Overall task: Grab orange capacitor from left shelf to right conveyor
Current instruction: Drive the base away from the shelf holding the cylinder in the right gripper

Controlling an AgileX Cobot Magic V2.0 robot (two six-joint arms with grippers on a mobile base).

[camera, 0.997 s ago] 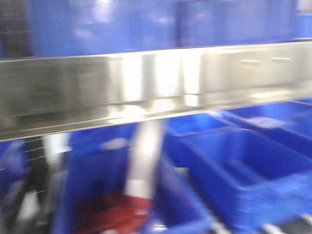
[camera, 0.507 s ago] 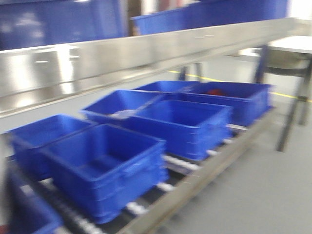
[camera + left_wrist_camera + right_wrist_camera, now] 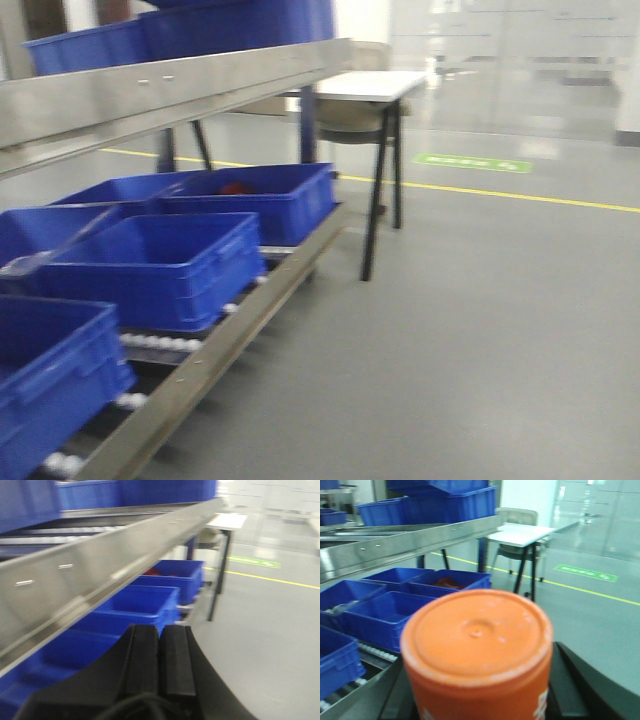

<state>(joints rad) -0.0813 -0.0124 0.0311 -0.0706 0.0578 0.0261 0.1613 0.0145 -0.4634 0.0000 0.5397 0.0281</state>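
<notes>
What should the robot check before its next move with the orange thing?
1. Grip on the orange capacitor: ok, it sits inside the right gripper.
2. State of the left gripper: ok, shut and empty.
3. Sight of the right conveyor: not ok, no view shows it.
4. Path over the grey floor: ok, bare in the front view.
5. Gap to the left shelf and the blue bins: cannot tell, the wrist views show them near.
6. Way past the white table: cannot tell.
</notes>
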